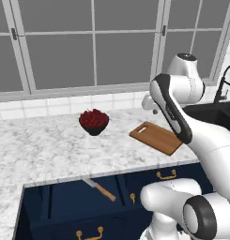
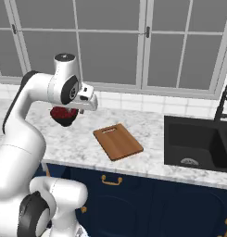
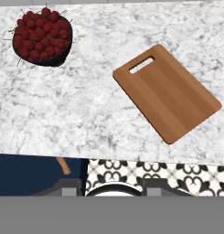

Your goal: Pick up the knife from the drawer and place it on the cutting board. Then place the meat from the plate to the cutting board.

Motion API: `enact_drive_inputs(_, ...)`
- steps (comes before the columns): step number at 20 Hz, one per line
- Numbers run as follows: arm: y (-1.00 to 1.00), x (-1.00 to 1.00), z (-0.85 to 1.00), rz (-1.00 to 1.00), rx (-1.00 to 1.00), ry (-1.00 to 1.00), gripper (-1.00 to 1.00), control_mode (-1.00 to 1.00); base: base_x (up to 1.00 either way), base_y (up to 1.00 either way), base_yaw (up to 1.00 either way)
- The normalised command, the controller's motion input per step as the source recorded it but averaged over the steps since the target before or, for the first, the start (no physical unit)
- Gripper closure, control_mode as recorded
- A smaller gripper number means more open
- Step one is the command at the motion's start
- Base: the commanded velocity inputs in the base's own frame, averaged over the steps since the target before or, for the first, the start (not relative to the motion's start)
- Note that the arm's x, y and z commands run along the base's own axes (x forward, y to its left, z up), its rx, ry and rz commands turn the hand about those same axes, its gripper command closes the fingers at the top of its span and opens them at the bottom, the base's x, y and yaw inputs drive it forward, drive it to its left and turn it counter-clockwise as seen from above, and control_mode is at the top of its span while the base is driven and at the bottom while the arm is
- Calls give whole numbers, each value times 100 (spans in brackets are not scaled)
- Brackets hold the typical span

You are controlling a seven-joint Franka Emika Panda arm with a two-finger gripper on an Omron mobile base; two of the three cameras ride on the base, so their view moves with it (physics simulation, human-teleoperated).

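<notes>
A marble tabletop [image 1: 50, 145] ran under grey windows, bearing the cutting board [image 1: 156, 137] and, well apart from it, a dark bowl of red pieces [image 1: 93, 121]. Below, the drawer [image 1: 65, 206] stood open with the knife [image 1: 100, 189] lying inside, untouched. The fingers stood wide open, and they held nothing. The knife lay slantwise; a descent not turned to match the handle might nudge it aside instead of gripping it.
</notes>
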Motion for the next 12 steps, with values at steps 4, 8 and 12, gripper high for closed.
enact_drive_inputs(4, -6, 0, -7, 2, 0, -1, -100, 100, -8, -27, 10)
enact_drive_inputs(8, 0, 0, 0, 0, 0, 0, -100, 100, -36, -66, 35)
enact_drive_inputs(12, 0, 0, 0, 0, 0, 0, -100, 100, -11, -9, 43)
